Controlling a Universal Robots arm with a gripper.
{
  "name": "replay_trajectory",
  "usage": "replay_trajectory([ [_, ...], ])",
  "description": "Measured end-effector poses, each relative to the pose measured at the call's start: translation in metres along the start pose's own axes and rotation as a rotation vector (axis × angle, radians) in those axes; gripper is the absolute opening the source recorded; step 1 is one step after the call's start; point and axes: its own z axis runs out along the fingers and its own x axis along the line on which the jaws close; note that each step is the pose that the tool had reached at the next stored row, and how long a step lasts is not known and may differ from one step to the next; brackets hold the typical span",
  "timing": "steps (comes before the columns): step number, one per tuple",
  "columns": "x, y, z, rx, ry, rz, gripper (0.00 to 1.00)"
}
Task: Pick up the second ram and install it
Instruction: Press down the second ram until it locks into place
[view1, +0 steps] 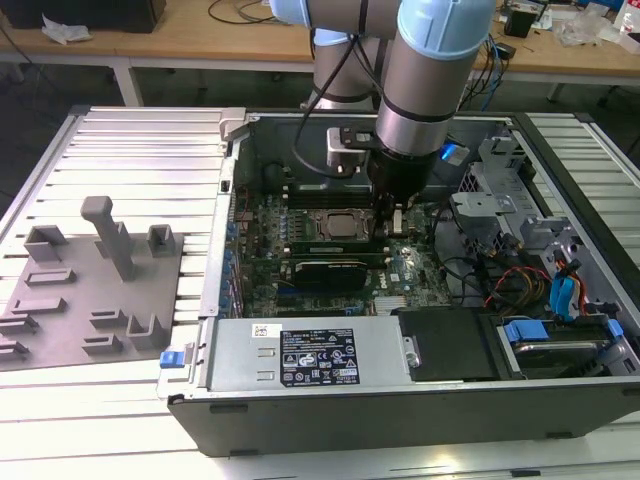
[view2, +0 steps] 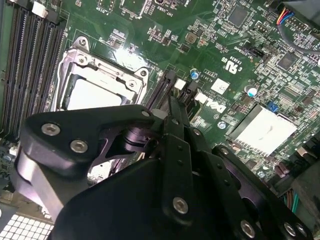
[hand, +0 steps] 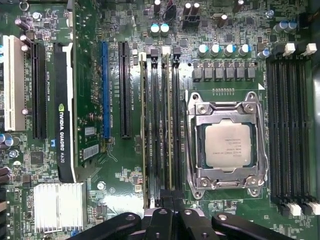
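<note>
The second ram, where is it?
In the first wrist view the ram stands on the motherboard beside the CPU socket, with the gripper over one end.

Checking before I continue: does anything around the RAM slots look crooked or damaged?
Nothing stands out. In the first wrist view the second ram runs straight along its slot beside the CPU socket, the hand over one end.

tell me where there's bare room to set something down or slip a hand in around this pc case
The ribbed metal table is bare beyond the grey holder blocks, and in a strip in front of the case. Inside is crowded: the arm's hand hangs low over the slots by the CPU socket, and cables fill the exterior view's right.
</note>
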Motion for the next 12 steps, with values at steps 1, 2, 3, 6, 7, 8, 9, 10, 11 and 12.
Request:
replay_trajectory([
  [1, 0.0006, 0.0, 0.0003, -0.0001, 0.0, 0.0, 0.11],
  [2, 0.0008, 0.0, 0.0003, 0.0, -0.0001, 0.0, 0.11],
  [3, 0.0007, 0.0, -0.0008, 0.0002, -0.0013, 0.0, 0.11],
  [6, 0.0006, 0.0002, -0.0113, 0.0009, -0.0004, 0.0, 0.11],
  [7, 0.0006, 0.0003, -0.0129, 0.0011, -0.0003, 0.0, 0.11],
  [8, 0.0006, 0.0006, -0.0136, 0.0013, -0.0004, 0.0, 0.11],
  [9, 0.0007, 0.0043, -0.0137, 0.0026, -0.0003, 0.0, 0.11],
  [10, 0.001, 0.0108, -0.0135, 0.0046, -0.0002, 0.0, 0.11],
  [11, 0.0011, 0.0146, -0.0134, 0.0059, -0.0004, 0.0, 0.11],
  [12, 0.0012, 0.018, -0.0133, 0.007, -0.0005, 0.0, 0.11],
])
